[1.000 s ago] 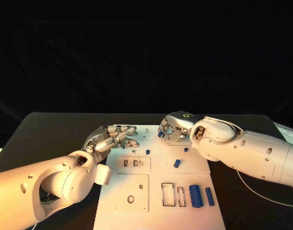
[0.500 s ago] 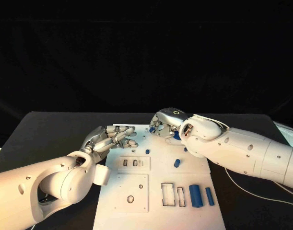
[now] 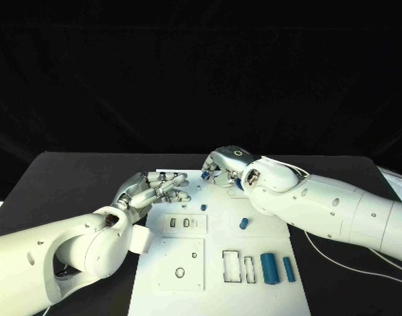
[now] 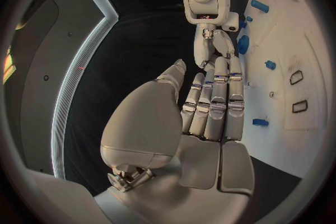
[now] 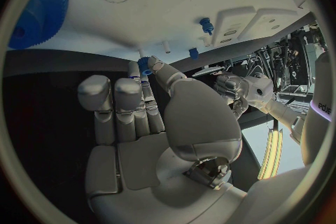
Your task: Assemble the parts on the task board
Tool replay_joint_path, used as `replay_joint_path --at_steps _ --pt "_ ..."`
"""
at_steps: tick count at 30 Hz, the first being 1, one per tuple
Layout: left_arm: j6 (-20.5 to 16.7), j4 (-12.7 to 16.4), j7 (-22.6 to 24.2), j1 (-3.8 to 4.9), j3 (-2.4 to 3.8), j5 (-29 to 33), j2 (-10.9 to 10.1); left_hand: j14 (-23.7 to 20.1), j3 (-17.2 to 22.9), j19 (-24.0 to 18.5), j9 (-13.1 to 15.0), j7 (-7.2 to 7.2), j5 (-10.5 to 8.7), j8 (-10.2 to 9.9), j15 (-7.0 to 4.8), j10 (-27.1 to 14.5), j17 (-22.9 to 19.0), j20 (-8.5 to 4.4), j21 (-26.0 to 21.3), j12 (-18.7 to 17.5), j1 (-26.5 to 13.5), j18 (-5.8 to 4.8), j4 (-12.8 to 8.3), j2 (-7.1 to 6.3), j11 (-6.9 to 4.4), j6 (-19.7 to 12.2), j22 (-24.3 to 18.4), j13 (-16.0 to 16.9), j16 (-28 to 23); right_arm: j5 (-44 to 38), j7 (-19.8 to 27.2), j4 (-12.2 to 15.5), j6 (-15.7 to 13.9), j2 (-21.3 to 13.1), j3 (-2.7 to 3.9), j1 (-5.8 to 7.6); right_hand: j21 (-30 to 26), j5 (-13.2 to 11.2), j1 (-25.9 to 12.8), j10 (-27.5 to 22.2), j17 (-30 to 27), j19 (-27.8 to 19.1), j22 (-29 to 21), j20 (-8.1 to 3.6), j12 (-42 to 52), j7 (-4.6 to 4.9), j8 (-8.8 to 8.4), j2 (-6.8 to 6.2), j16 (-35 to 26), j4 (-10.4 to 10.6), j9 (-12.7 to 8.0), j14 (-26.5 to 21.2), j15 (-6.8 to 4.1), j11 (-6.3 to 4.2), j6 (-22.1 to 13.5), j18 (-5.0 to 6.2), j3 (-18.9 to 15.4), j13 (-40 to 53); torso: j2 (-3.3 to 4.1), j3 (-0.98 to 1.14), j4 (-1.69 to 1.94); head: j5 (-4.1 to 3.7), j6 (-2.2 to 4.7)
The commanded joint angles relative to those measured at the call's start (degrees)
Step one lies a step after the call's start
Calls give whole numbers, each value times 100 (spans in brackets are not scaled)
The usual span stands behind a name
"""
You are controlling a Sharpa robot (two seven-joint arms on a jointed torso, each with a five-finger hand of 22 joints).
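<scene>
The white task board lies in the middle of the black table. My right hand hovers over the board's far edge and pinches a small blue part between thumb and fingertip; the same part peeks out beside the hand in the head view. My left hand lies over the board's far left corner, fingers stretched out and holding nothing. A blue gear sits on the board close to the right hand. A small blue peg stands near the middle of the board.
A short blue piece lies mid-board. Two blue cylinders lie side by side at the near right, beside two rectangular slots. Two small slots and a round hole mark the left half. Black table surrounds the board.
My right hand has moved left along the board's far edge, carrying the small blue part towards my left hand. The left hand has hardly moved.
</scene>
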Motion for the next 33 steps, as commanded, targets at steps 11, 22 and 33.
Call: replay_joint_path --at_steps 11,22,33 --pt "118 2 20 7 4 -34 4 -29 2 -8 1 28 26 -25 1 -10 7 27 -30 -26 -11 53 -50 18 17 3 -8 -2 20 -245 -257 -156 140 143 2 -33 43 -23 38 -8 14 9 9 -23 -36 59 10 -24 38 19 3 39 -6 27 -4 -49 30 -3 20 -1 13 5 -11" --pt "93 26 -6 7 4 -34 5 -34 5 -10 1 28 26 -26 2 -9 9 27 -32 -26 -10 53 -52 21 17 3 -9 -2 20 -314 -307 -195 202 208 2 -51 47 -29 35 -16 18 9 13 -19 -39 64 4 -34 45 28 3 38 -2 31 -12 -50 35 -4 21 -7 12 48 -24" --pt "101 25 -14 7 4 -34 23 -44 12 -14 1 29 27 -28 2 -10 12 28 -36 -28 -5 54 -59 28 17 2 -11 -2 21 -362 -375 -260 156 240 1 -58 43 -73 16 -202 -41 -27 -18 16 -68 139 -79 -136 32 91 -26 11 49 93 -164 -45 73 -32 27 -7 16 54 -24"
